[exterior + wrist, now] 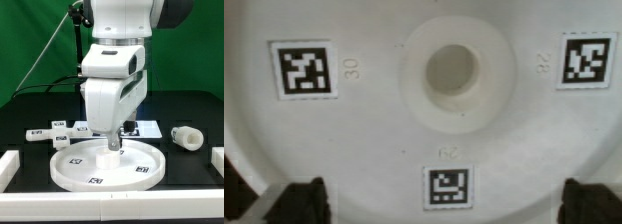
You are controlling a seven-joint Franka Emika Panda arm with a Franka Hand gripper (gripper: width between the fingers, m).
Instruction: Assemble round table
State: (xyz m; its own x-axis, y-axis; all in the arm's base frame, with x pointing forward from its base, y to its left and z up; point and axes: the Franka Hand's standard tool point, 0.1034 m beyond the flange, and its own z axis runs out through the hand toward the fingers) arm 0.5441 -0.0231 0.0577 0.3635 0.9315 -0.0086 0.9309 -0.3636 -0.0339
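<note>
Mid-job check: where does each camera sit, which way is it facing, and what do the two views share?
Exterior view: off the arm, fairly low, facing the arm across the disc; it also sees the leg and the hand.
Wrist view: on the wrist, looking down onto the disc around a short white cylinder; only two dark fingertips show.
Shared: the disc, and the hand open above it.

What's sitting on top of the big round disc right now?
Only its own tags and a short white cylinder show on the round disc. The open claw hangs over the middle, hiding a patch behind it in the exterior view.
</note>
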